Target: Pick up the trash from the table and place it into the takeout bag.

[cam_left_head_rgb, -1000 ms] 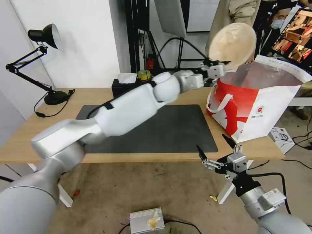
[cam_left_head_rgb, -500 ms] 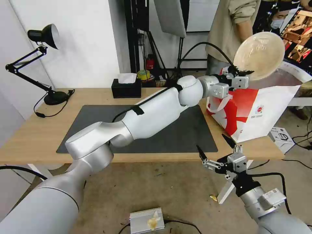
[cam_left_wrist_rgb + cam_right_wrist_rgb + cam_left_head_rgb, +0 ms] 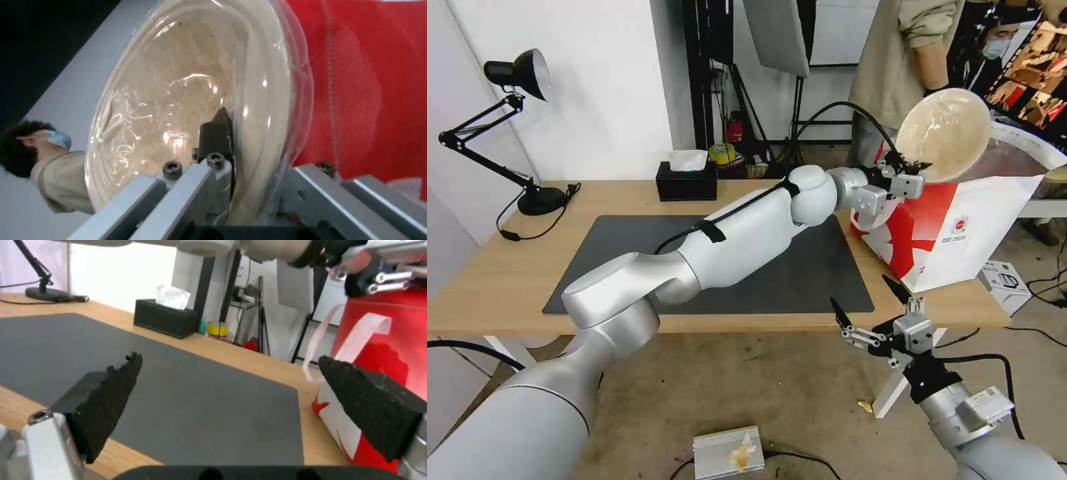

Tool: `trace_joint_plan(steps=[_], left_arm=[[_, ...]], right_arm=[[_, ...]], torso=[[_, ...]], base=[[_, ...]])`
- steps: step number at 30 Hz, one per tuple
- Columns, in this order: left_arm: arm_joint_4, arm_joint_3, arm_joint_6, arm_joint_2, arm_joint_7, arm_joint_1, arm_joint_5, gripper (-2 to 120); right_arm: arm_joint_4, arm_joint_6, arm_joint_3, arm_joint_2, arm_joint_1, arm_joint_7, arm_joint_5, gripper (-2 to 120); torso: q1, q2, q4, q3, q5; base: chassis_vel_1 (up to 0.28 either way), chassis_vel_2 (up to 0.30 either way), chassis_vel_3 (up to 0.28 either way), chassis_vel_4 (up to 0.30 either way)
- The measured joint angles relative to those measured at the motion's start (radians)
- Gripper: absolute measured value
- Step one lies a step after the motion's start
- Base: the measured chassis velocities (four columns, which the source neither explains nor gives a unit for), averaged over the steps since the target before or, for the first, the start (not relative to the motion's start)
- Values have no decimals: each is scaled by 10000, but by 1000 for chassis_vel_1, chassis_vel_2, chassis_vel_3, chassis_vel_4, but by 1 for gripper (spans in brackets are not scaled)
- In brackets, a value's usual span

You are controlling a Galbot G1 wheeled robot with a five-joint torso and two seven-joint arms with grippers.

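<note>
I see a beige shallow bowl (image 3: 944, 135), pale cream with a glossy sheen and, I think, a clear film over it. The takeout bag (image 3: 954, 223) below is red and white, with white strap handles (image 3: 345, 336), a silver lining and a small red logo. My left gripper (image 3: 908, 167) is silver-grey with black fingers (image 3: 217, 133); the right gripper (image 3: 870, 308) matches. The table (image 3: 494, 267) is light wood with a dark grey mat (image 3: 800, 273). The tissue box (image 3: 687, 181) is black with white tissue.
</note>
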Motion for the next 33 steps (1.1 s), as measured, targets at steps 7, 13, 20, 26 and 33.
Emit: trace_joint_plan(steps=[7,13,20,26,33], left_arm=[[139,42,7,3,148,68,86,2],[431,238,12,0,184,3,1,2],[514,313,19,-1,197,58,-4,2],[482,315,19,-1,196,13,1,2],[434,400,-20,1,167,-45,34,14]], right_arm=[[-1,0,0,0,0,0,0,100],[0,0,0,1,0,0,0,100],[0,0,0,0,0,0,0,100],[0,0,0,0,0,0,0,100],[0,0,0,0,0,0,0,100]], torso=[[0,0,0,0,0],[0,0,0,0,-1],[1,0,0,0,0],[0,0,-1,0,0],[0,0,0,0,-1]], base=[[0,0,0,0],[0,0,0,0],[0,0,0,0],[0,0,0,0],[0,0,0,0]])
